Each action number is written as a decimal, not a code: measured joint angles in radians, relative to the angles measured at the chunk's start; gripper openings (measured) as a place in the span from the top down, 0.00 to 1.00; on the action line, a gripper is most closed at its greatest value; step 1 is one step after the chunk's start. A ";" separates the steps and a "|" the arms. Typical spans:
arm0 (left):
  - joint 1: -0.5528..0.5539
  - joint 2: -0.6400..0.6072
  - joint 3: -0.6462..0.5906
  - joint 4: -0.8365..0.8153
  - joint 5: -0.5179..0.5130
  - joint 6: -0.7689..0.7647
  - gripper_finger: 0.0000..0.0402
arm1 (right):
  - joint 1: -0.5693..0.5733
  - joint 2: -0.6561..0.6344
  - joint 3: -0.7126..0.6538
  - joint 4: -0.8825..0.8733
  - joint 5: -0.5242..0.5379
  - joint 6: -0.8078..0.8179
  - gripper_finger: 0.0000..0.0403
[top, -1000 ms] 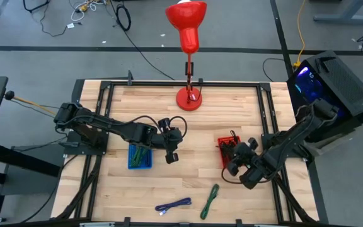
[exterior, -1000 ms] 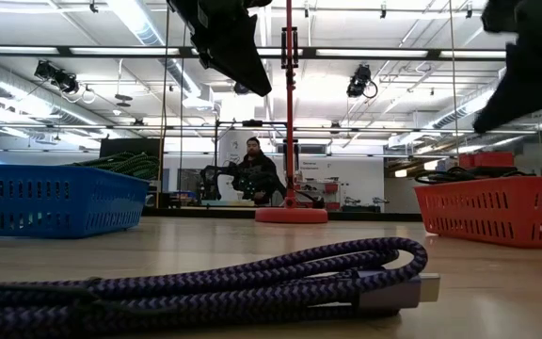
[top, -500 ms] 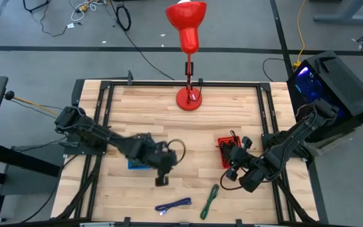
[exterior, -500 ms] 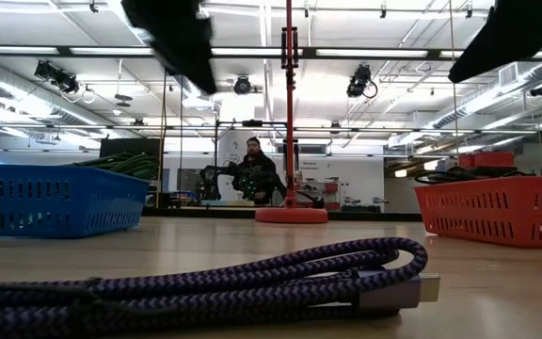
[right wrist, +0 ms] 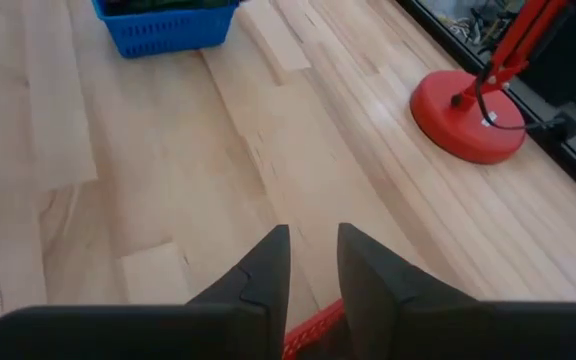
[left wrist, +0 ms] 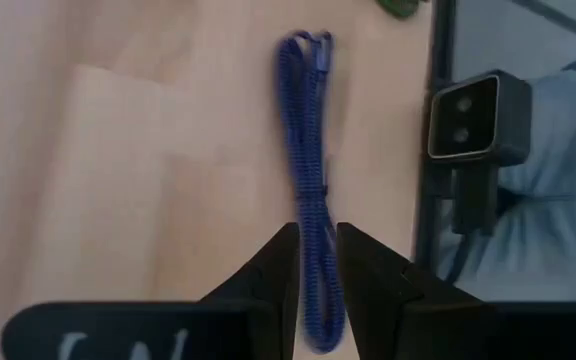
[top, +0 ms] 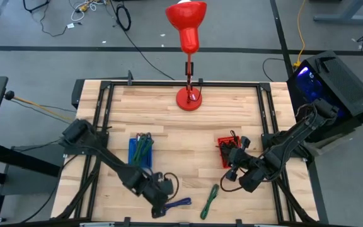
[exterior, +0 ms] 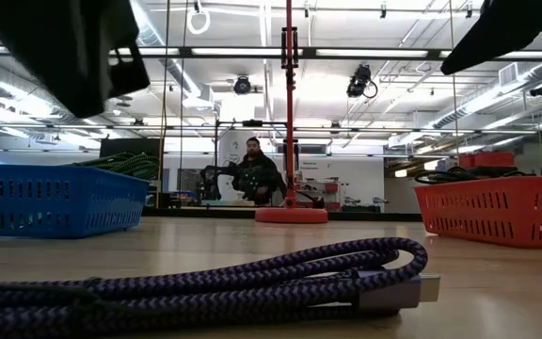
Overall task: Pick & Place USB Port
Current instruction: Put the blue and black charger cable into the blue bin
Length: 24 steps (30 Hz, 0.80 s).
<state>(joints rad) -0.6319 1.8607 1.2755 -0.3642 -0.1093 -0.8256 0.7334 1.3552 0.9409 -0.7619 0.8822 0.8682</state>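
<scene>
Below, the left hand (top: 158, 208), fingers (left wrist: 280, 268) slightly apart and empty, hovers over the purple cable (top: 175, 204) on the counter (top: 169, 120); the right hand (top: 230, 174), likewise parted, hangs beside the red basket (top: 227, 149).

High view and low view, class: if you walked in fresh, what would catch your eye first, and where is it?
The bright red lamp stands at the table's far edge, in the middle. A blue basket sits left of centre and a red basket right of centre, each with cables inside. In front, the left hand hovers over one end of the purple braided cable, which fills the low view's foreground.
</scene>
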 joint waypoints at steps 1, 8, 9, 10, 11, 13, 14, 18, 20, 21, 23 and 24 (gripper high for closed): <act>-0.007 0.012 0.000 0.018 0.003 -0.005 0.81 | 0.000 0.000 0.000 0.009 0.000 -0.011 0.78; -0.030 0.088 0.001 0.068 0.010 -0.102 0.81 | -0.001 0.000 0.000 0.039 -0.008 -0.039 0.78; -0.034 0.093 -0.001 0.057 0.011 -0.107 0.81 | -0.001 0.000 0.000 0.048 -0.008 -0.040 0.78; -0.034 0.102 -0.001 0.074 0.015 -0.112 0.81 | -0.001 0.000 0.000 0.050 -0.010 -0.041 0.78; -0.034 0.110 0.002 0.094 0.018 -0.117 0.81 | -0.001 0.000 0.000 0.050 -0.010 -0.043 0.78; -0.037 0.120 0.002 0.082 0.027 -0.129 0.81 | -0.001 0.000 0.000 0.057 -0.012 -0.047 0.78; -0.037 0.130 0.002 0.106 0.030 -0.135 0.81 | -0.001 0.000 0.000 0.058 -0.019 -0.049 0.78; -0.039 0.148 0.000 0.117 0.034 -0.135 0.81 | -0.001 0.000 0.000 0.074 -0.027 -0.066 0.78; -0.039 0.155 0.001 0.112 0.035 -0.135 0.81 | -0.001 0.000 0.000 0.078 -0.027 -0.069 0.78; -0.039 0.157 0.000 0.110 0.038 -0.135 0.81 | -0.001 0.000 0.000 0.080 -0.027 -0.069 0.78; -0.039 0.168 0.002 0.129 0.039 -0.144 0.81 | -0.001 0.000 0.000 0.077 -0.029 -0.073 0.78; -0.039 0.169 0.002 0.126 0.041 -0.146 0.81 | -0.001 0.000 0.000 0.079 -0.027 -0.072 0.78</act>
<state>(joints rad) -0.6704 2.0296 1.2774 -0.2385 -0.0683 -0.9714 0.7322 1.3552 0.9405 -0.6827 0.8551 0.7959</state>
